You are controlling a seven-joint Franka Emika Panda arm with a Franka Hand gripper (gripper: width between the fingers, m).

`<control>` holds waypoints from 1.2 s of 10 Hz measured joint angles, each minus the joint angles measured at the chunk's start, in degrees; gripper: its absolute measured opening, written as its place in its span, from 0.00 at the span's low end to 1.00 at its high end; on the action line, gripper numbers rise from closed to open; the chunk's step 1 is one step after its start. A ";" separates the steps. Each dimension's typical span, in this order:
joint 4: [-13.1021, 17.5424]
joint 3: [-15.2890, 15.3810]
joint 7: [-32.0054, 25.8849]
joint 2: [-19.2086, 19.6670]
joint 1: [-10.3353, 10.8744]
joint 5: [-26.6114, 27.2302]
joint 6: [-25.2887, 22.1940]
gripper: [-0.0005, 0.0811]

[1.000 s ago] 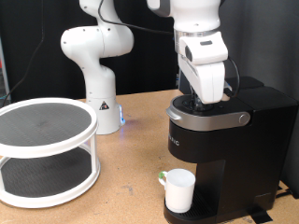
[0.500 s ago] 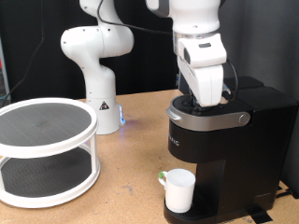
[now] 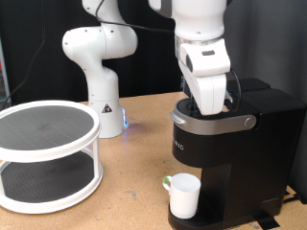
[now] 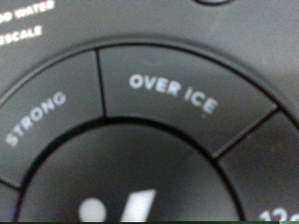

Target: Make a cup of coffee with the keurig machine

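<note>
Wooden tabletop carries the keurig machine, the cup under its spout. The gripper presses at the top buttons; I cannot tell its opening. A slight offset risks selecting "OVER ICE" or "STRONG" wrongly.

Matt black plastic keurig machine, glossy white cup, wooden tabletop.

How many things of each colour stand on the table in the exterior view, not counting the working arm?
White: 3 - cup, two-tier round shelf, idle robot arm
Black: 1 - keurig machine
Total: 4
</note>
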 joint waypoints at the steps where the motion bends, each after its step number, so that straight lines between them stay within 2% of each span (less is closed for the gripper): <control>1: 0.18 0.00 0.00 0.14 -0.01 0.00 -0.17 0.01; 4: 0.06 0.00 -0.26 0.07 -0.07 0.92 0.76 0.01; 8: -3.17 -0.45 -6.82 -2.07 -0.22 5.59 6.08 0.01; 12: -4.66 -1.51 -8.67 -6.92 -0.40 6.36 4.18 0.01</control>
